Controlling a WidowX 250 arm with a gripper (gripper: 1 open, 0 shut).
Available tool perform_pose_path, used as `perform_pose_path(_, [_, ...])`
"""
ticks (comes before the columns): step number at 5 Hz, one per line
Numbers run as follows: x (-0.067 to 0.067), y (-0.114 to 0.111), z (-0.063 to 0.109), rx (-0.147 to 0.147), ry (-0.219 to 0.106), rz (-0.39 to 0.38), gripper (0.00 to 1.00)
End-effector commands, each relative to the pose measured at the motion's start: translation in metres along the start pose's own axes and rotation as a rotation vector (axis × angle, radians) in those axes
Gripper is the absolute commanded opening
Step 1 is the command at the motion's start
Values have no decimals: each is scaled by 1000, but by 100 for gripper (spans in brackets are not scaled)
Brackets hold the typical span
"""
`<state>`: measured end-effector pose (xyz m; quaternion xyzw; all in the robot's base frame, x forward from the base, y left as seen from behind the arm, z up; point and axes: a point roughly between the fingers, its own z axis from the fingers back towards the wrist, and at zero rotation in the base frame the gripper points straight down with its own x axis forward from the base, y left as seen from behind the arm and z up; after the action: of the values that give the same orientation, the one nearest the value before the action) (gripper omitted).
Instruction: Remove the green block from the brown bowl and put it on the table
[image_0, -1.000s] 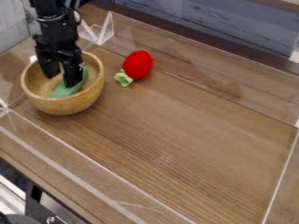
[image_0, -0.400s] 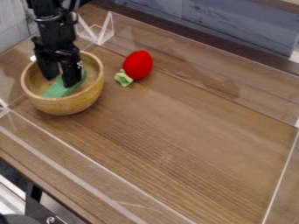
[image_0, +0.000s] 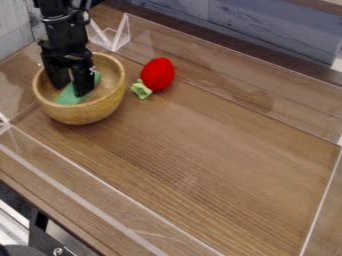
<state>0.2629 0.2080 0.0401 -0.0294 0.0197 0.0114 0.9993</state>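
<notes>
One arm works this table (image_0: 214, 150), and its gripper (image_0: 68, 83) reaches straight down into the brown bowl (image_0: 96, 106) near the far left corner. Compared with a second ago, the bowl sits a little farther from the near edge and farther from the left wall, while the gripper is lower inside it. That suggests the fingers or the block nudged the bowl during the descent, so the bowl is loose and may slide again.

The claw is spread wide, its two dark fingers straddling the green block (image_0: 67, 96), which lies in the bowl's hollow, leaning towards the left inner wall. Nothing is clenched yet; the block is not lifted. By the look of it, the step in hand is the final lowering before closing on the block.

Just beside the bowl, towards the middle of the far edge, lies a red strawberry toy (image_0: 155, 74) with a small green stem facing the bowl. It is clear of the gripper's path. Most of the tabletop towards the near and right edges is bare wood, offering room for setting the block down. Clear plastic walls (image_0: 27, 125) edge the table.
</notes>
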Motion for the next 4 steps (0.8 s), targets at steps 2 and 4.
perform_pose_path(2, [2,9,16,24,-42,30,0])
perform_pose_path(4, [1,6,37,5,-71,58,0])
